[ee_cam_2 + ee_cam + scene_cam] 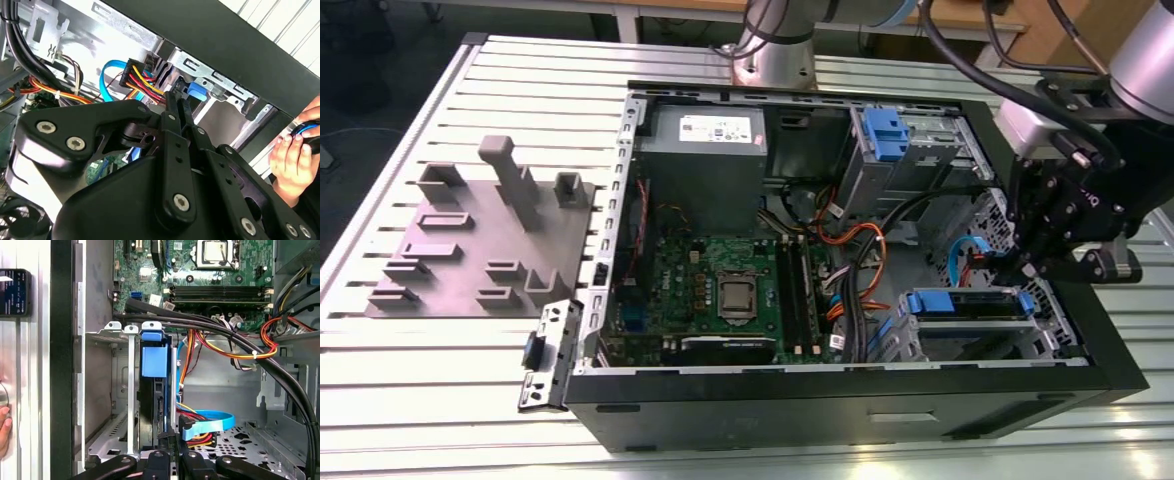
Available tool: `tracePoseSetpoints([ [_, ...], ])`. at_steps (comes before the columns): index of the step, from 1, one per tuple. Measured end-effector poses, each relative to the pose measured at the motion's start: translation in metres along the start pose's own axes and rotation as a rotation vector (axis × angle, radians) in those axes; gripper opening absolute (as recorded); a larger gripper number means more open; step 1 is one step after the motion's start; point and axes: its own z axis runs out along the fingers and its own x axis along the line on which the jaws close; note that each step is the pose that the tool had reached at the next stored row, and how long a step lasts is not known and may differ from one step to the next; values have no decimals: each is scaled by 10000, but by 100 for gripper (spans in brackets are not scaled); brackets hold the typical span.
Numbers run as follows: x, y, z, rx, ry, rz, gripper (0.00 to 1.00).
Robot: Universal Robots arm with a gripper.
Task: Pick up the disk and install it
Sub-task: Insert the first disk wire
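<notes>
The disk (950, 300) sits edge-up in the drive cage (974, 335) at the case's front corner, on the exterior view's right. In the first wrist view I see it end-on: a dark, thin body (149, 410) with its blue bracket tab (154, 359) between the cage's metal rails. My gripper (1019, 266) hangs inside the case just behind the cage. Its two thin black fingers (172, 107) lie close together, with the tips (166, 436) at the disk's cable end, beside the blue plastic. A black cable connector is held between them.
Orange, yellow and black power cables (235, 352) and a blue data cable (207, 422) crowd the space around the gripper. A person's hand (289, 160) rests outside the case wall. A grey fixture plate (467, 245) lies on the exterior view's left. The power-supply box (704, 140) stands at the back.
</notes>
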Motion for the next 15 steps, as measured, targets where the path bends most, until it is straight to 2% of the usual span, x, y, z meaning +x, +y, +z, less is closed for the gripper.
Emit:
tracePoseSetpoints([
  [2, 17, 26, 0, 62, 1, 3, 16],
  [7, 83, 74, 16, 146, 1, -6, 16],
  [9, 89, 98, 24, 208, -2, -9, 16],
  [10, 90, 111, 24, 262, -1, -11, 16],
  [15, 90, 175, 36, 641, -3, 4, 16],
])
